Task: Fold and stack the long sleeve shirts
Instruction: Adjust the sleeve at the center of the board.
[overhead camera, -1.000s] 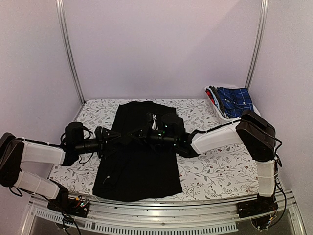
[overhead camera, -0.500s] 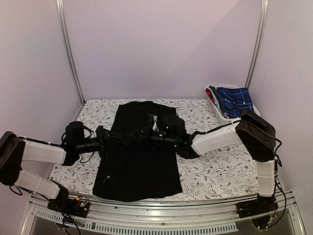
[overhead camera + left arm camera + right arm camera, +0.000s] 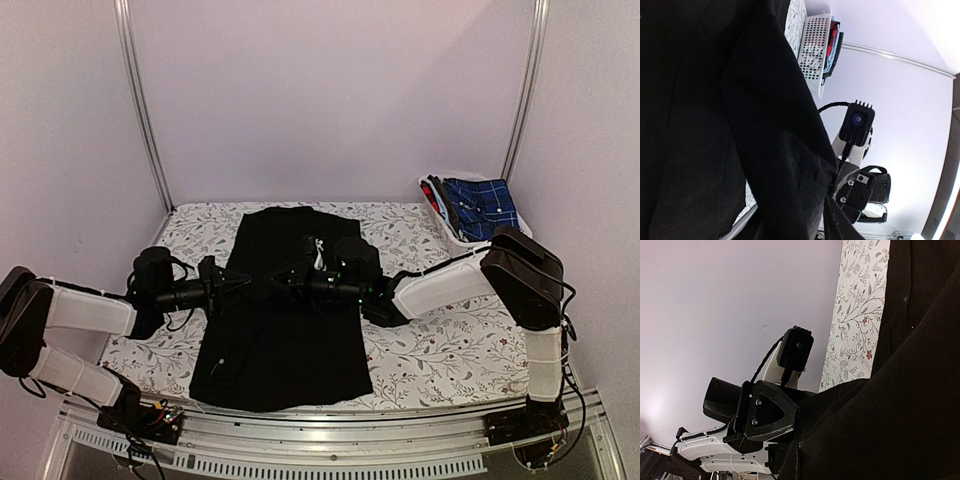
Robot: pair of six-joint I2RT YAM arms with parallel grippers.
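The black shirt lies flat, well left of the basket; a side fold seems in hand. The right gripper, pressed together, pinches a raised fold; the left gripper meets it, grip impossible to tell; next it needs a firm hold.

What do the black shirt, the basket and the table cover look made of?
The black shirt: soft matte woven cloth, probably; it drapes and creases. The basket: white rigid plastic, seemingly; moulded slotted wall. The table cover: floral-printed fabric or vinyl, flat; can't tell which.
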